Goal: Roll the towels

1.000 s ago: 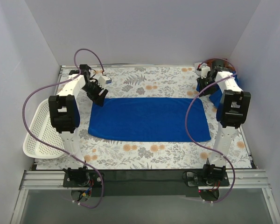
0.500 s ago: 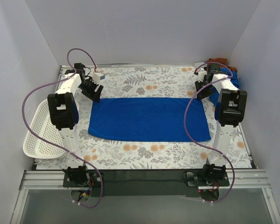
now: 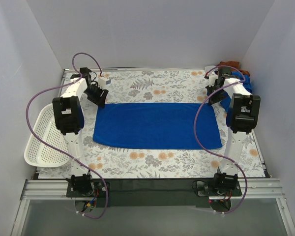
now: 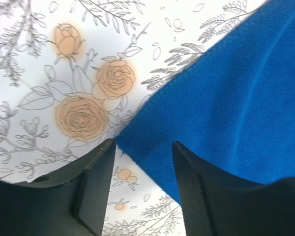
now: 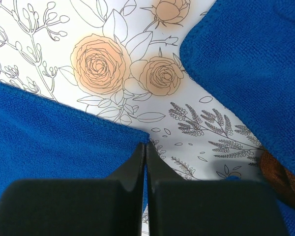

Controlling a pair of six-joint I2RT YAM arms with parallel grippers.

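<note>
White walls (image 3: 147,34) close in a floral tabletop (image 3: 152,86), and a royal-blue towel (image 3: 157,125) lies spread flat across its middle, long side running left to right. It looks light, soft and limp, with a napped weave that should drag slightly on the printed cover. It will probably sag and fold wherever it is lifted, so one corner alone would likely skew it. The sensible hold is both corners of one long edge at once, pinched low against the table so the edge can be turned over evenly to start the roll.

The left gripper (image 4: 143,147) is tipped down over the far-left corner. Its fingers (image 4: 96,182) stand apart with the corner lying between them, not yet clamped. The right gripper (image 5: 145,147) is angled down at the far-right corner with its fingers pressed together right at the cloth's tip. Whether any fabric is caught between them cannot be told.

A second towel (image 5: 250,59) lies bunched just beyond that corner, near a brown object (image 5: 280,172). A white basket (image 3: 42,142) sits at the table's left edge, a short way from the first towel.
</note>
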